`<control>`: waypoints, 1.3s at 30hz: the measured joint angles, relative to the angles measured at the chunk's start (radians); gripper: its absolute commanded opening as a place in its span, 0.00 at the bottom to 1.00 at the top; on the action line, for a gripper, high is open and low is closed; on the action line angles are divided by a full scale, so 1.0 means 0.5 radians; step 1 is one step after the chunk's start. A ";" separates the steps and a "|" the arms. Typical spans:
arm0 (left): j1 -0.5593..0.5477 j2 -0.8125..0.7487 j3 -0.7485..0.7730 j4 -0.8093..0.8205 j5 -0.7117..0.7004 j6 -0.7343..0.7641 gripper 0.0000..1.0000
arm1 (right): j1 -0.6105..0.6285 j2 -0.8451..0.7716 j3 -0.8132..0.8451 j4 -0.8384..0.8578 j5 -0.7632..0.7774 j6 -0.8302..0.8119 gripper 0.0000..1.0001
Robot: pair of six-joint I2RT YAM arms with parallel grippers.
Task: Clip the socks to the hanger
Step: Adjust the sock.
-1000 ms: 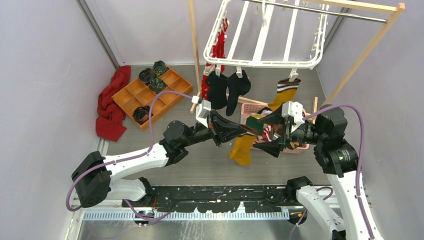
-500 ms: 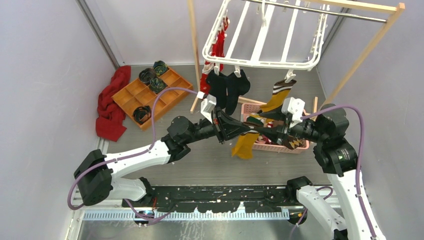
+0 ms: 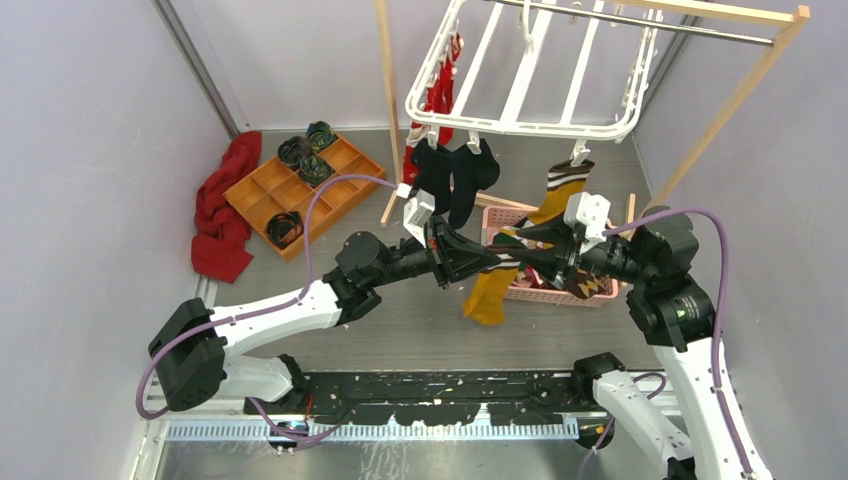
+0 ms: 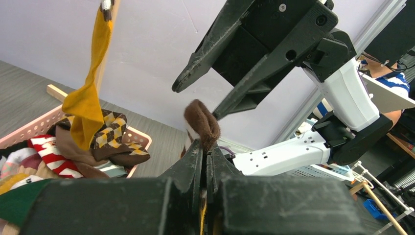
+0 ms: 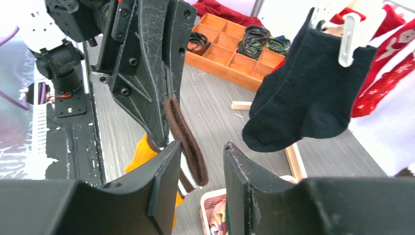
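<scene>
Two grippers meet mid-air: the left gripper (image 4: 203, 147) is clamped on the mustard sock (image 3: 487, 295) just below its brown cuff (image 5: 188, 142), foot dangling toward 6 o'clock. The right gripper (image 5: 201, 146) straddles that cuff, jaws apart (not yet pinching); it should bite squarely before the left lets go, with the hanger (image 3: 520, 126) at 12 o'clock.

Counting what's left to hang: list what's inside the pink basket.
In the pink basket, a brown argyle sock and a red-and-white striped sock lie on top of the pile. Other socks show around them, including green, plain brown and pink ones.
</scene>
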 measured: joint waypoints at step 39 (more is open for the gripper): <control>0.039 -0.102 -0.105 0.261 0.168 0.031 0.47 | 0.002 0.080 0.107 -0.288 -0.306 -0.042 0.01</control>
